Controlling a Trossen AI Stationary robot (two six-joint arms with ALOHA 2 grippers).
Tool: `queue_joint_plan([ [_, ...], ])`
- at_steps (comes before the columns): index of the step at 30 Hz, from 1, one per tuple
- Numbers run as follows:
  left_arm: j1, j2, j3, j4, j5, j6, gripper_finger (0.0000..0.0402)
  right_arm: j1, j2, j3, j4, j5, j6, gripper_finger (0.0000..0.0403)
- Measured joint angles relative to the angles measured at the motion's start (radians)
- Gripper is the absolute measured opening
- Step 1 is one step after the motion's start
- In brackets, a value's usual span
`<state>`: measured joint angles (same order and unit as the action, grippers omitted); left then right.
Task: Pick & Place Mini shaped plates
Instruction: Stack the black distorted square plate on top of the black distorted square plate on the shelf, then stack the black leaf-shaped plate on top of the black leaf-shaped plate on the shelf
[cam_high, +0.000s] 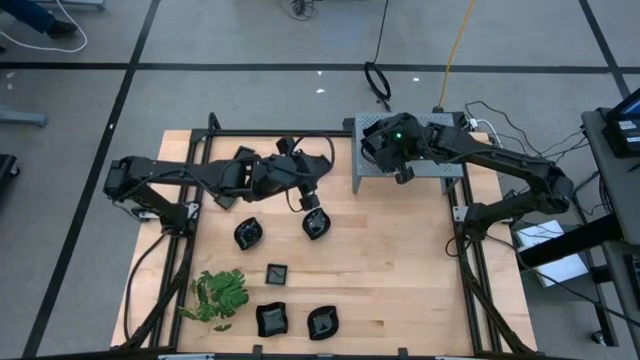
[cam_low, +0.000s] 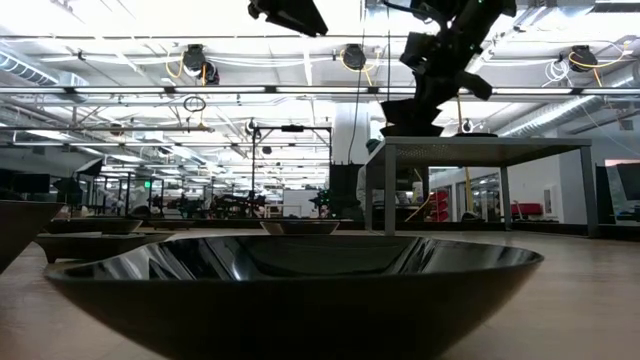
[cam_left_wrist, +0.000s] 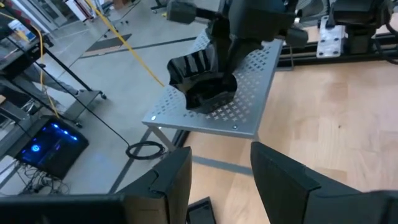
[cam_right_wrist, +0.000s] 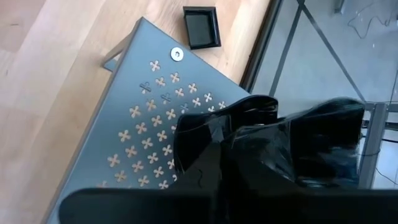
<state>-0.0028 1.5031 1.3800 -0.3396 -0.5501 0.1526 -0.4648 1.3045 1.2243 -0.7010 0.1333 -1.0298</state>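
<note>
R gripper (cam_high: 400, 150) sat over the grey perforated metal box (cam_high: 440, 168) at the table's far edge, clenched on a wavy-edged plate (cam_left_wrist: 202, 78). In the L wrist view that plate hung tilted under the R fingers, low over the box top; couldn't tell if it touched. In the R wrist view the glossy black rim filled the space between the R fingers (cam_right_wrist: 323, 134), w/ the cross-shaped holes of the box top just beside it. A small square plate (cam_right_wrist: 201, 27) lay on the wood beyond the box corner in that view.

L gripper (cam_high: 305, 197) hovered mid-table, fingers apart and empty; the L wrist view showed both fingers (cam_left_wrist: 168, 183) w/ a clear gap and the box ahead of them. A rounded plate (cam_high: 316, 224) lay right below it in the high view, close but not grasped. Another rounded plate (cam_high: 247, 233) sat to its left, near.

Rest of the plates on the wooden table (cam_high: 400, 270): a small square one (cam_high: 277, 273) mid-table, then a bigger squarish plate (cam_high: 272, 319) and a wavy plate (cam_high: 322, 322) side by side at the near edge. Green leafy sprig (cam_high: 219, 294) lay left of those, apart from them.

Low view: a large black dish rim (cam_low: 300, 275) filled the foreground, more dishes at left, the box stood on legs behind.
</note>
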Motion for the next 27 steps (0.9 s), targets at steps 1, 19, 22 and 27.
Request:
queue_joint_plan([
  [1, 0.002, 0.0, 0.0, 0.0, 0.0, 0.001, 0.017, 0.0, -0.002, 0.0, 0.0, 0.0, 0.002, 0.0014],
  [19, 0.001, 0.0, 0.0, 0.0, 0.003, -0.007, 0.017, 0.02, -0.056, 0.0, 0.036, 0.001, 0.09, 0.0118],
  [22, 0.001, 0.0, 0.0, -0.001, 0.01, -0.032, 0.017, 0.053, -0.086, 0.0, 0.082, -0.023, 0.182, 0.0114],
  [27, 0.001, 0.0, 0.0, -0.001, 0.004, -0.068, 0.017, 0.114, -0.093, -0.001, 0.17, -0.084, 0.392, 0.0108],
])
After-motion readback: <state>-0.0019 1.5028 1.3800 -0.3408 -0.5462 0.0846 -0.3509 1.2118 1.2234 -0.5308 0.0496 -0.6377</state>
